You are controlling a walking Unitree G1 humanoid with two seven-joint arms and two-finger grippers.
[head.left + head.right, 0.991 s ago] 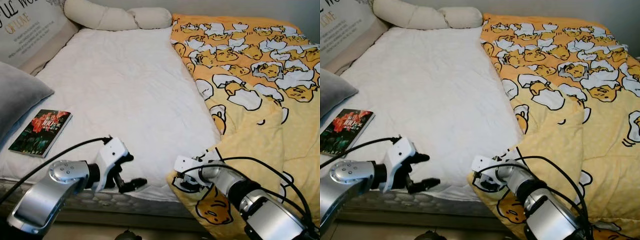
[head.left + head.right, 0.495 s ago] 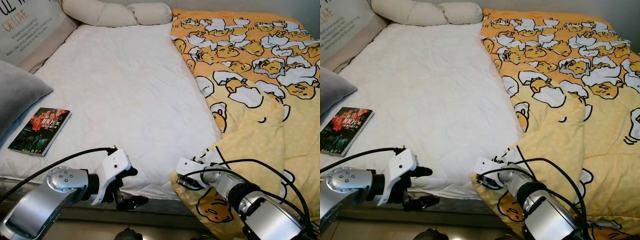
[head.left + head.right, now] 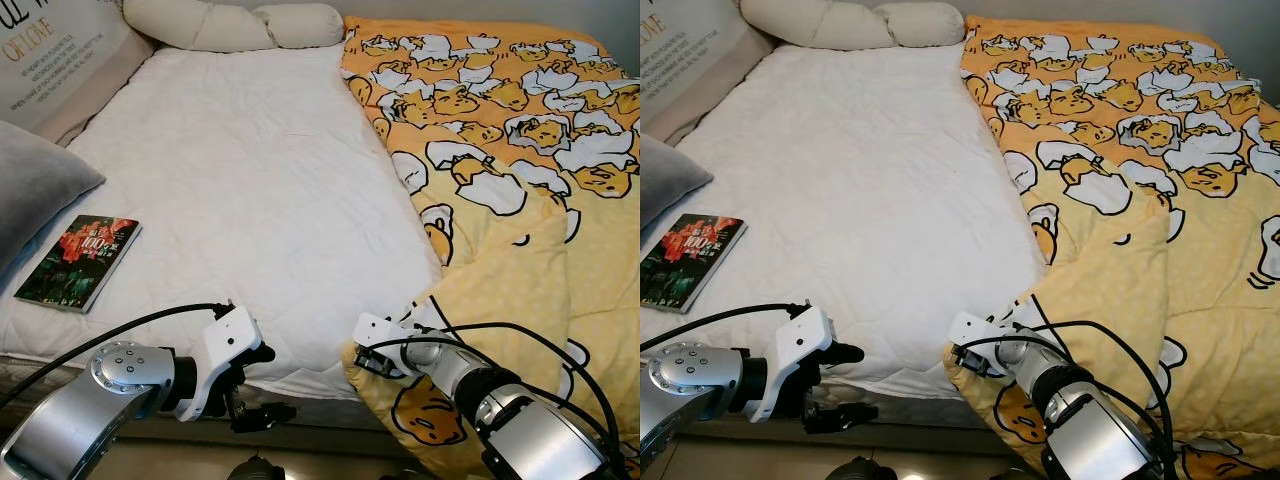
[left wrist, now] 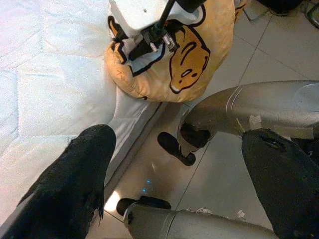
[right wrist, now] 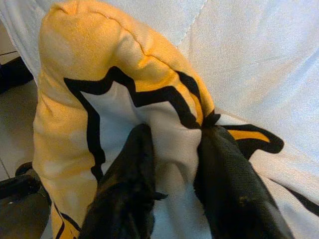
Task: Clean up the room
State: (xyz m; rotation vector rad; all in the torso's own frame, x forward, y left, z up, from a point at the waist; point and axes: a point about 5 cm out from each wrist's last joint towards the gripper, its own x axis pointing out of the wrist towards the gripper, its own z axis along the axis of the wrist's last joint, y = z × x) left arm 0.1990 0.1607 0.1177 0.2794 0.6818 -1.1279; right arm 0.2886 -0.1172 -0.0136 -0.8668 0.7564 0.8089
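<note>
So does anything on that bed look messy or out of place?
Yes. The yellow cartoon-print duvet is bunched over one side, leaving the white mattress bare; the right gripper pinches its corner at the foot. A book lies loose near the grey pillow. The left gripper hangs open above the bed edge.

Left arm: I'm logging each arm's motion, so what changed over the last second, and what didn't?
The left gripper, fingers open, shifted slightly, staying above the white mattress edge. The right gripper stays clamped on the corner of the yellow duvet at the bed's foot. The book lies where it was.
</note>
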